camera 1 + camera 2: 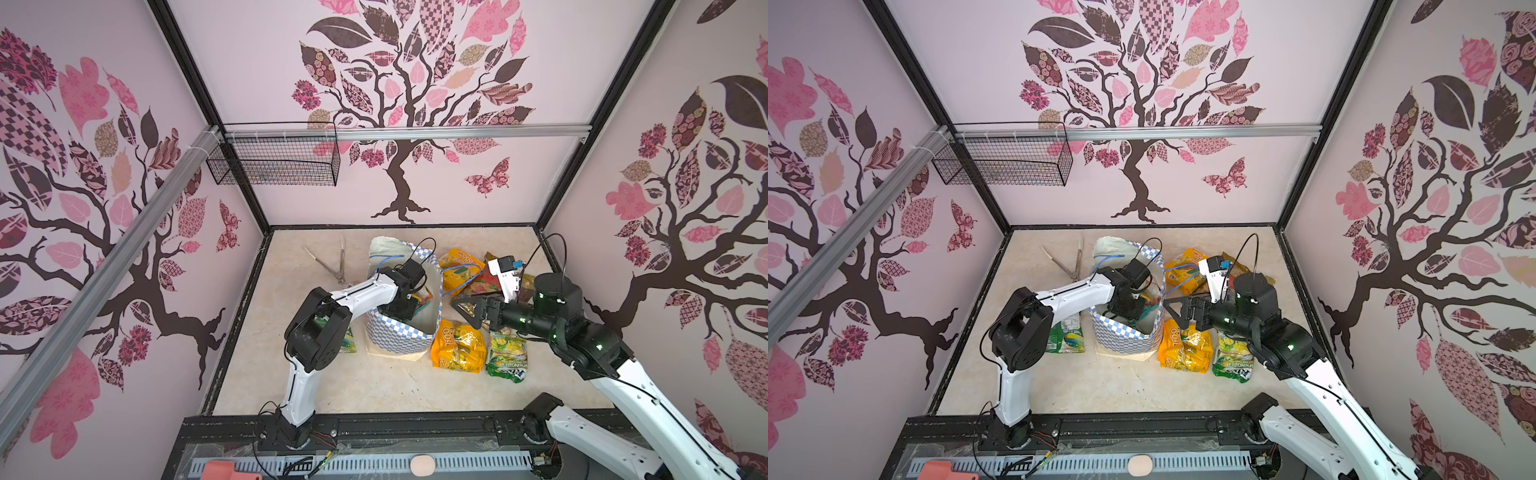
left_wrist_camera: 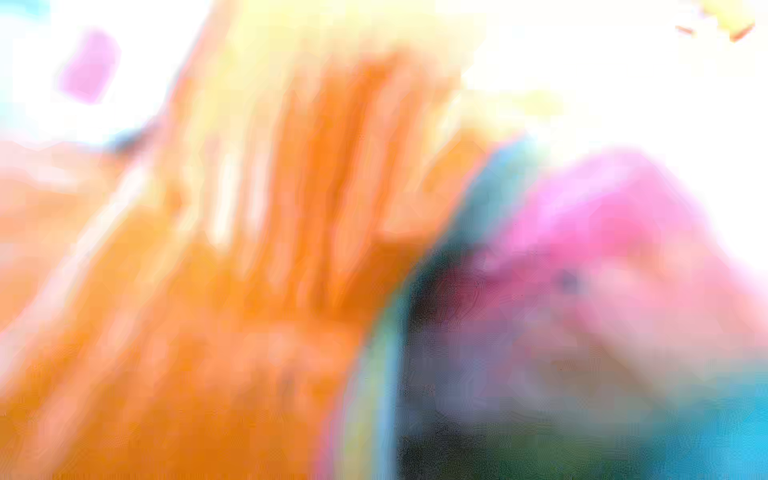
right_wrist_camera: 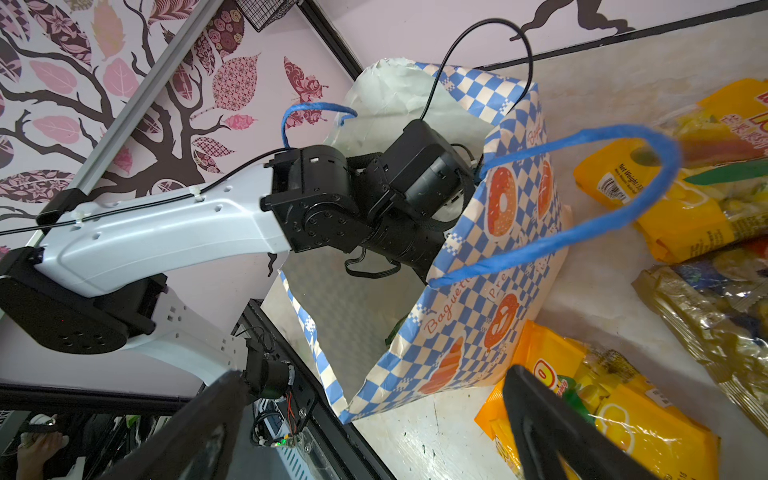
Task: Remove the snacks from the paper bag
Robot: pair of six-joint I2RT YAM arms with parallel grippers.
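The blue-and-white checked paper bag (image 1: 399, 338) (image 1: 1125, 338) (image 3: 498, 291) stands upright mid-table, mouth open. My left gripper (image 1: 409, 318) (image 1: 1133, 316) is plunged inside it, its jaws hidden by the wrist and the bag wall. The left wrist view is a close blur of an orange packet (image 2: 208, 332) and a pink-teal one (image 2: 602, 249). My right gripper (image 1: 465, 311) (image 1: 1177, 313) (image 3: 374, 440) hangs open and empty just right of the bag. Snacks lie on the table: two yellow-orange packets (image 1: 457, 345) (image 1: 461, 270), a green one (image 1: 507, 353), a gold one (image 3: 715, 316).
Another green packet (image 1: 1065, 336) lies left of the bag, under my left elbow. Metal tongs (image 1: 332, 262) (image 1: 1069, 262) rest at the back left. A black wire basket (image 1: 278, 162) hangs on the back rail. Walls close in on three sides.
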